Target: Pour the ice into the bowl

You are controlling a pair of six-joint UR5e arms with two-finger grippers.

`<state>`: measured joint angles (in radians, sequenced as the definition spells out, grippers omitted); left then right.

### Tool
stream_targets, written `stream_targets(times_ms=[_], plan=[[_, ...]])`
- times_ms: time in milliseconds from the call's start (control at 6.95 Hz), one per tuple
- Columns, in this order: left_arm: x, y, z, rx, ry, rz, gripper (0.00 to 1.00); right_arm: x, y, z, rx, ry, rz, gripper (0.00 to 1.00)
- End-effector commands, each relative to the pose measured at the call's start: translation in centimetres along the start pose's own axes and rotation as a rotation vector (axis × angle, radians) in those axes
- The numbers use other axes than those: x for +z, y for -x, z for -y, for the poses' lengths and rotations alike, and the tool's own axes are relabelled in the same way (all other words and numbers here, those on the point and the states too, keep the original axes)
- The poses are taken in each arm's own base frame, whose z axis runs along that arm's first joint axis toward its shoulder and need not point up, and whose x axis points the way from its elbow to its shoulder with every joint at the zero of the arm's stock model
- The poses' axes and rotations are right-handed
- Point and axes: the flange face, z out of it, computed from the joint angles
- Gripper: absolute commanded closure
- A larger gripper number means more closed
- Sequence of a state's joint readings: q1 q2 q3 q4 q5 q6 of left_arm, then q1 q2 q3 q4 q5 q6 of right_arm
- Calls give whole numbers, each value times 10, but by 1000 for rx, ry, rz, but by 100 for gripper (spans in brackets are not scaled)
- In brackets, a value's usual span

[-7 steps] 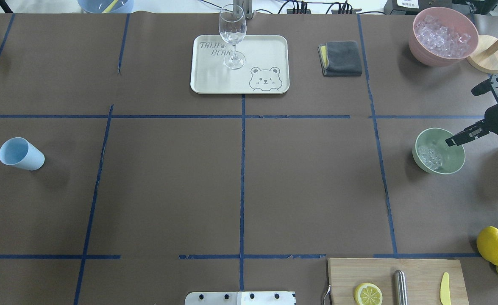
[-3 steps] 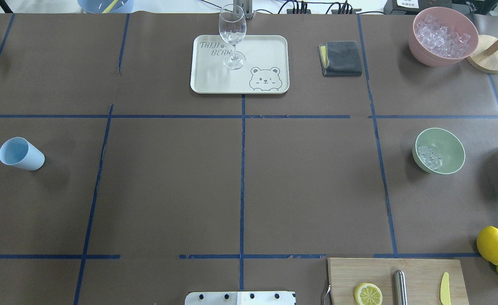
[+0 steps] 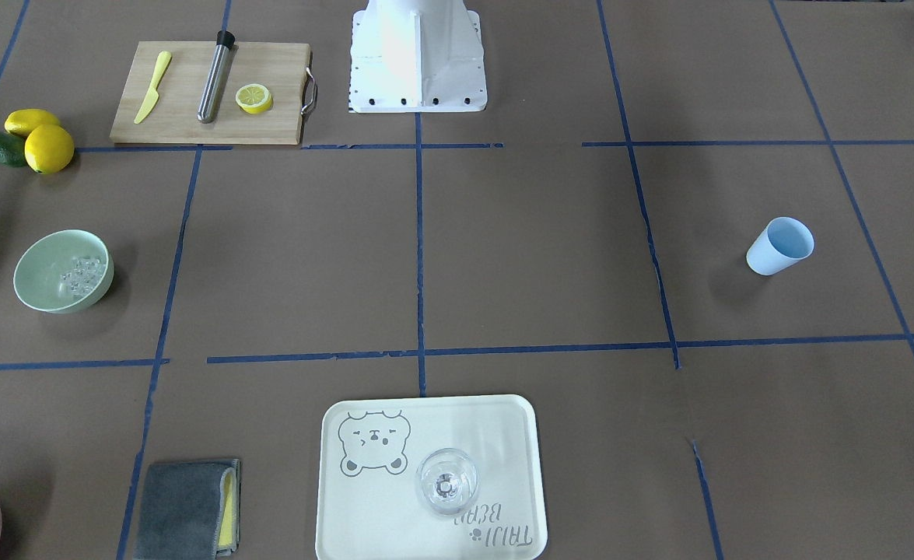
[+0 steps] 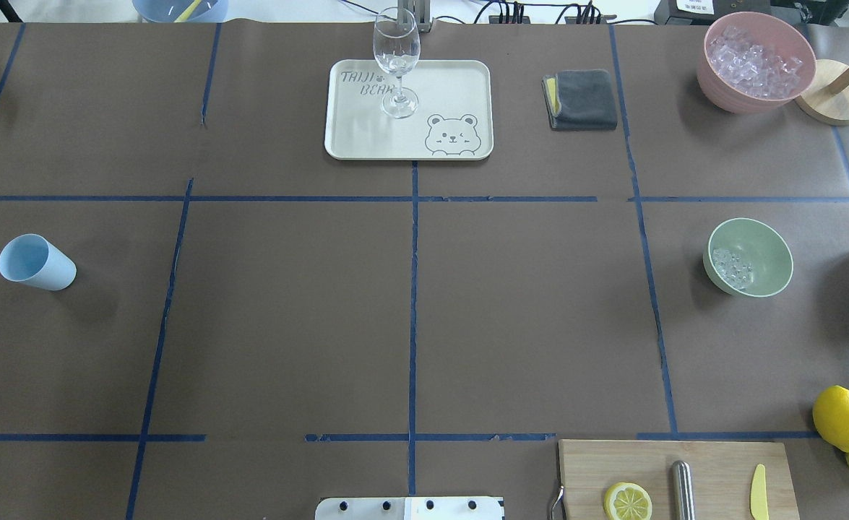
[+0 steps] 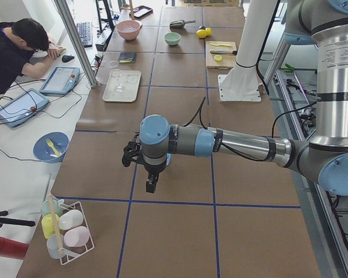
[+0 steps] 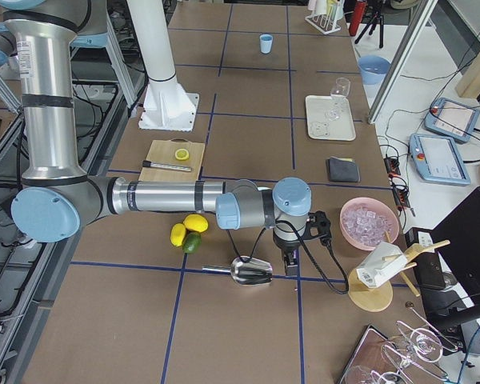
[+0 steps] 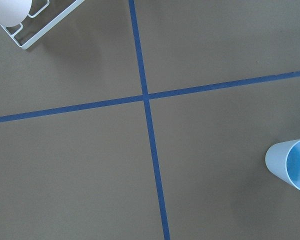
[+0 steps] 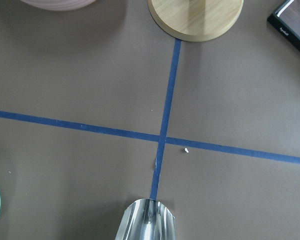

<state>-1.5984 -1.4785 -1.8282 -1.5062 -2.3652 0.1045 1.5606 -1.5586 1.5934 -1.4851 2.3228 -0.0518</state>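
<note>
— Where is the ice [image 4: 732,266]?
— Heaped in the mint-green bowl [image 4: 769,249], upright on the surface [image 4: 287,325], robot's right side.
— And the arms?
— The left gripper [image 5: 150,184] hangs near the blue cup [image 4: 35,262], the right gripper [image 6: 292,262] beside a metal scoop [image 6: 248,270]; both are wide open.

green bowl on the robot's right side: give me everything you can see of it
The bowl is round, pale mint green, smooth and plain-sided, matte, plastic-looking. It stands upright, mouth up, on the brown-covered table, on the robot's right side, just right of a blue tape line. A small heap of clear ice cubes lies inside, off-centre toward the wall nearest that line; the rest of the inside is bare. Nothing else touches the bowl, and nothing hangs over it.
</note>
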Motion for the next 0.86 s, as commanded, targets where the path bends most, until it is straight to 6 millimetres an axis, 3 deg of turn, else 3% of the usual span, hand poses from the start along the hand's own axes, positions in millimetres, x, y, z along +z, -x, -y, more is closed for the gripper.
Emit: stream_targets(times_ms=[0, 720], plan=[[0, 0, 0, 1, 1, 0, 0, 9, -10, -18, -58, 32, -7, 0], [5, 4, -1, -4, 10, -1, 0, 16, -7, -18, -7, 57, 90, 0]])
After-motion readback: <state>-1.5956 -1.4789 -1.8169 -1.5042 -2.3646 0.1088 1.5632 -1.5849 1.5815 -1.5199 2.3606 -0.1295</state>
